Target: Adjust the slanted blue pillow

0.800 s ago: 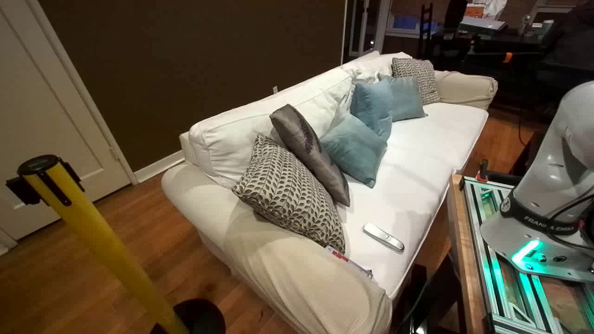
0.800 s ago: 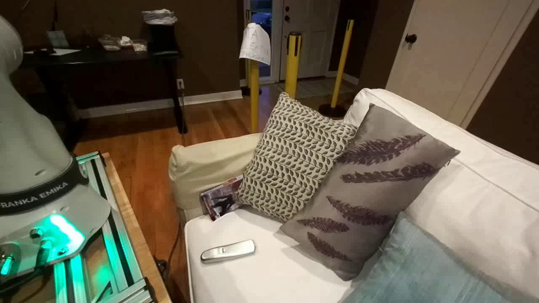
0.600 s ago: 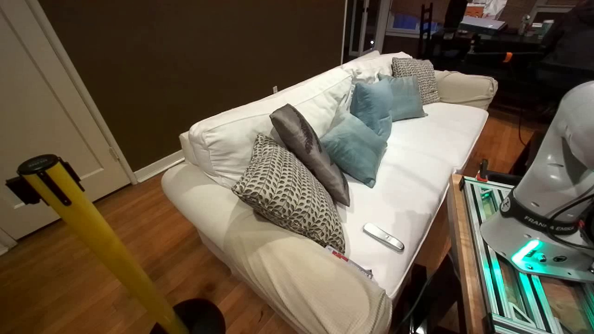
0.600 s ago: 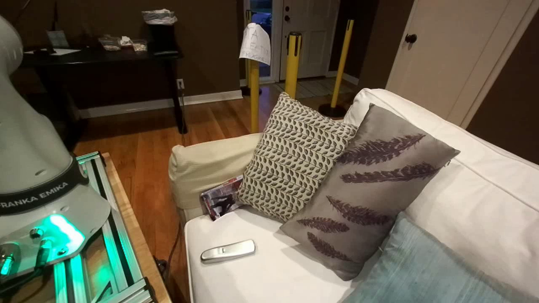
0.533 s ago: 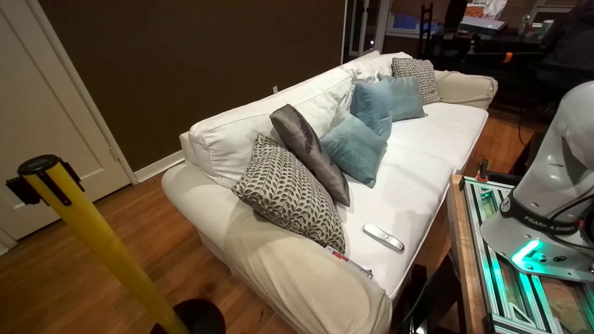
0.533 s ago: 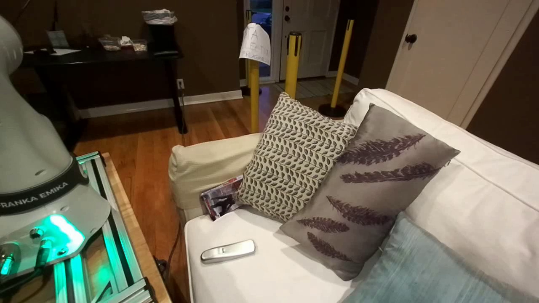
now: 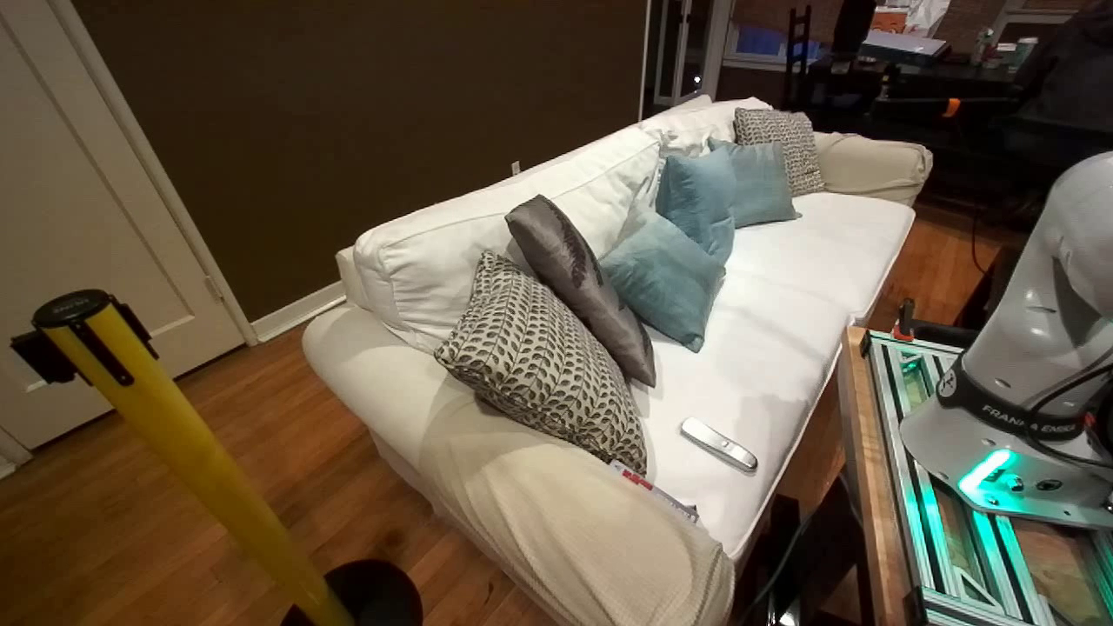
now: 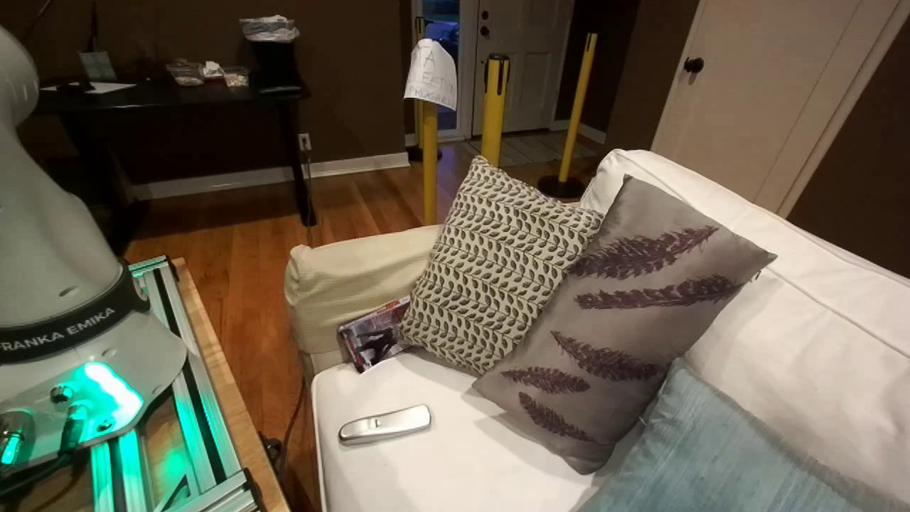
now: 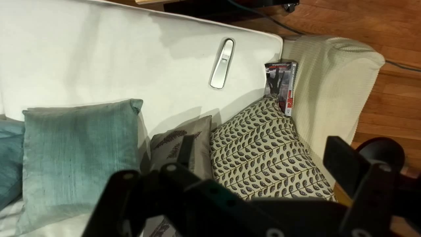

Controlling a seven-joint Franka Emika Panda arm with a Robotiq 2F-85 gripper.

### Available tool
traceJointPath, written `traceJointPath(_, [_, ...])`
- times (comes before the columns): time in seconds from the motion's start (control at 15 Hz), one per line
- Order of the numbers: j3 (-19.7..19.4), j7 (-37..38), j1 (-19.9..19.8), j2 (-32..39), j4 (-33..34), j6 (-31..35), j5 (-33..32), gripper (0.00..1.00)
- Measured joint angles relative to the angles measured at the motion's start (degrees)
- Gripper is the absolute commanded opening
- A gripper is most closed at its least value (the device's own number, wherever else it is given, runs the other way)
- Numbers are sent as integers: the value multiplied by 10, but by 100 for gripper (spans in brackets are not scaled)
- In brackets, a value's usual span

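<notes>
On my far left there is one pale door [image 7: 113,226], with one yellow post [image 7: 187,435] near it. Then comes one white sofa [image 7: 787,322]. By its near armrest [image 7: 487,487], one black-and-white patterned pillow [image 7: 552,365] leans well over, the first of two. One dark grey pillow [image 7: 591,287] tilts close against it; in an exterior view I count five purplish feathers on its face. One book or case [image 8: 370,336] lies beside that armrest, partly covered by the patterned pillow.

Three blue ones follow. The nearest, the slanted blue pillow [image 7: 663,276], sits tilted on the seat just beside the grey one, a corner pointing forward. A second blue pillow [image 7: 698,196] stands just behind it. One slim silver device [image 7: 719,445] lies flat on the seat, apart from them all. The third blue pillow [image 7: 765,187] comes next, then the other patterned pillow [image 7: 776,143] near the far armrest [image 7: 874,161], making six in the row.

On the right rises one robot arm [image 7: 1035,322], a green glow on its base. In the wrist view its jaws stand wide apart, released, one side crossing the grey pillow, the other the near armrest; whether they touch either I cannot tell.
</notes>
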Motion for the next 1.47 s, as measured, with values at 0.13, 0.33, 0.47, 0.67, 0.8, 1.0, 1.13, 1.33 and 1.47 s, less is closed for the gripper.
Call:
traceJointPath(0.13, [0,0,0,0,0,0,0,100])
traceJointPath(0.33, [-1,2,0,1,0,1,0,100])
traceJointPath(0.47, [-6,18,0,15,0,16,1,100])
traceJointPath(0.67, [-11,63,-6,61,-3,64,1,100])
traceJointPath(0.8, [-11,97,-14,103,-4,106,7,100])
traceJointPath(1.0, [-15,140,-30,172,4,164,26,100])
traceJointPath(1.13, [-19,161,-43,216,17,189,37,100])
traceJointPath(1.33, [-29,175,-58,275,44,229,51,100])
traceJointPath(1.47, [-38,181,-67,317,64,262,61,100])
